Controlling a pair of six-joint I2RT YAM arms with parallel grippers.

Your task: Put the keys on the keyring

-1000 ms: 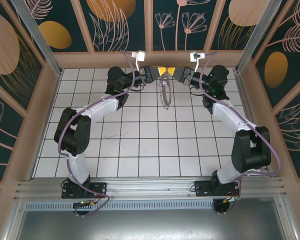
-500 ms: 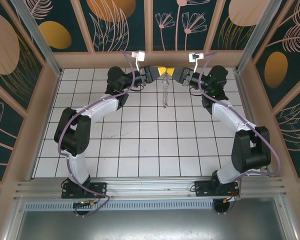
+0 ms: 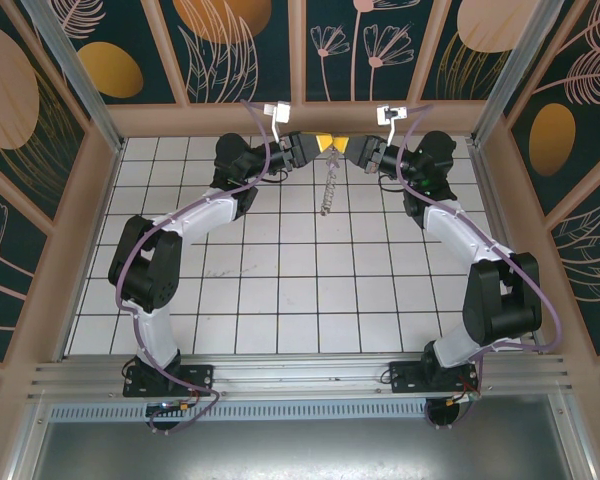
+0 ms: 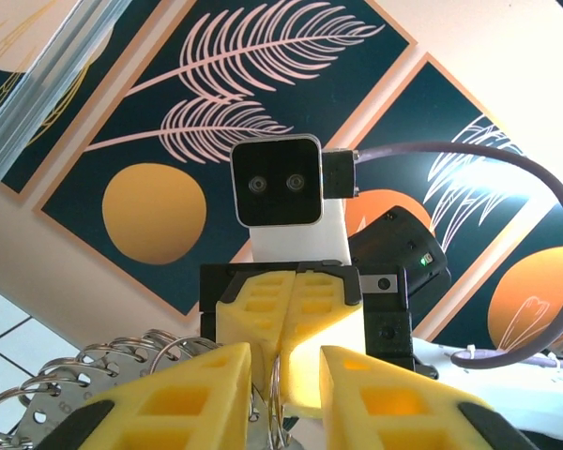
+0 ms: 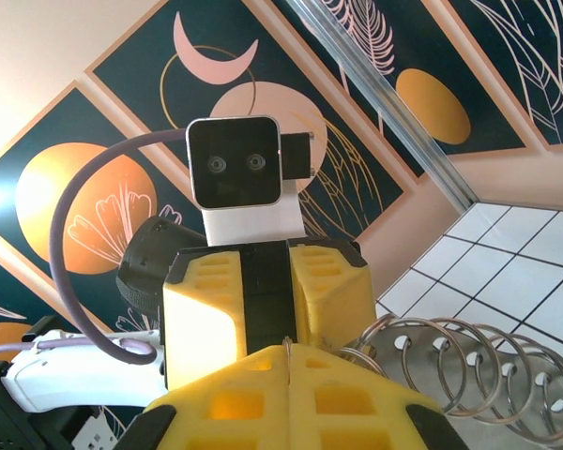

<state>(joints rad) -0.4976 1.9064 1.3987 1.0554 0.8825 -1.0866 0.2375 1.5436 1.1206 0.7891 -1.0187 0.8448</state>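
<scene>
The tiled floor (image 3: 280,270) is white, ruled into a square grid by thin dark lines. The walls (image 3: 230,50) are deep teal panels in pale peach frames, patterned with orange and peach discs and with pale pink line-drawn leaves and flowers. The left arm (image 3: 195,215) and right arm (image 3: 460,235) are white and black, each trailed by a lilac cable (image 3: 130,250). At twelve o'clock in the top view, the left gripper (image 3: 323,143) and right gripper (image 3: 342,150) have bright yellow fingers on black mounts. The keyring (image 3: 326,190) at six o'clock of them is silvery grey, with shiny silver loops in the wrist views. The camera housing (image 4: 276,183) is white with a black face.
</scene>
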